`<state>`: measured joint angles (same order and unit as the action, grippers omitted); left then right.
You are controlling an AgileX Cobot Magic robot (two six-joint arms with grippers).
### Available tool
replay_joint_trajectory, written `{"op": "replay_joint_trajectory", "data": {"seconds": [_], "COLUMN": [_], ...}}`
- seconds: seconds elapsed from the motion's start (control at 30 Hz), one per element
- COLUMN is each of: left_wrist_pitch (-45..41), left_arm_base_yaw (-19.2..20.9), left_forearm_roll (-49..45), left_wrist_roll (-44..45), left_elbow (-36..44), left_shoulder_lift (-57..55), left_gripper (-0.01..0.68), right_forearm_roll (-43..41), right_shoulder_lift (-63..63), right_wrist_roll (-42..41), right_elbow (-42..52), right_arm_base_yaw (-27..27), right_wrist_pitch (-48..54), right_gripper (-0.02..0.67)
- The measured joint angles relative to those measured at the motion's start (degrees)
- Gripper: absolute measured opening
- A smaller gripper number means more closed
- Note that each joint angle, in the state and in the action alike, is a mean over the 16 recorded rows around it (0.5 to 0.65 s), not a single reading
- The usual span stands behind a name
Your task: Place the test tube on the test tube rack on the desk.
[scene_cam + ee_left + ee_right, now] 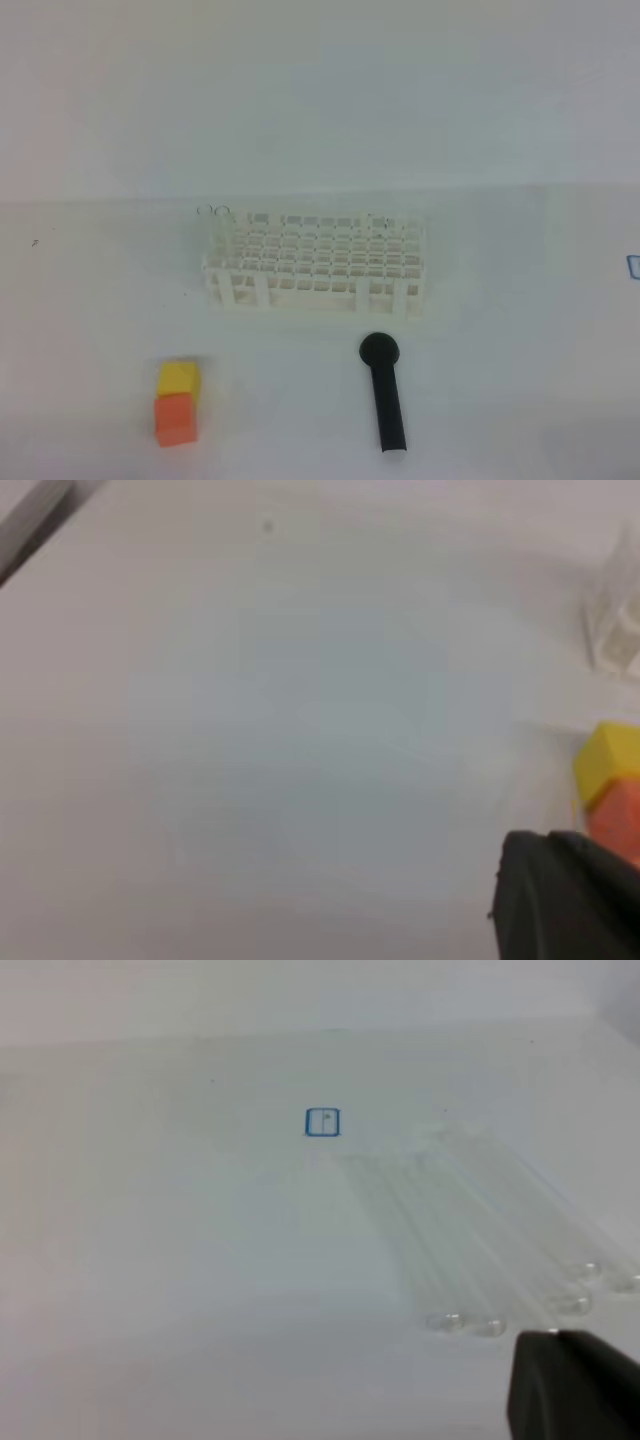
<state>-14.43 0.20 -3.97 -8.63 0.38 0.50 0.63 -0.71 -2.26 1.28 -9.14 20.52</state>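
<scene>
Several clear glass test tubes (470, 1250) lie side by side on the white desk (500, 330), seen faintly in the right wrist view, their rounded ends toward the camera and their far ends near a small blue square mark (322, 1122); they are nearly transparent, so an exact count cannot be told; the white test tube rack (315, 265) stands near the middle of the desk in the high view, a lattice of small square holes on short legs, with what look like two clear round rims (214, 212) above its back left corner; in front of the rack and toward its right end lies a black round-headed stick (386, 395), head toward the rack, handle pointing away; in front of the rack and off its left end sit a yellow block (179, 377) and an orange block (175, 418), touching, the yellow one nearer the rack; the left gripper (575, 900) shows only as a dark blurred shape at the lower right of its wrist view, just beside the two blocks, jaws drawn together with nothing seen between them; the right gripper (575, 1385) is likewise a dark shape at the lower right of its view, just in front of the tubes' rounded ends, jaws together and holding nothing.
</scene>
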Motion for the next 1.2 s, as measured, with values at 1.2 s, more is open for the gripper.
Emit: {"op": "replay_joint_trajectory", "data": {"seconds": [1.2], "left_wrist_pitch": [-5.6], "left_arm_base_yaw": [-0.2], "left_forearm_roll": [-0.1], "left_wrist_roll": [2.8], "left_elbow": [-0.1], "left_shoulder_lift": [0.1], "left_gripper": [-0.001], "right_forearm_roll": [0.0], "right_shoulder_lift": [0.0], "right_wrist_roll": [-0.1], "right_elbow": [0.0], "right_arm_base_yaw": [4.8], "right_wrist_pitch": [0.0], "right_gripper": [-0.001]}}
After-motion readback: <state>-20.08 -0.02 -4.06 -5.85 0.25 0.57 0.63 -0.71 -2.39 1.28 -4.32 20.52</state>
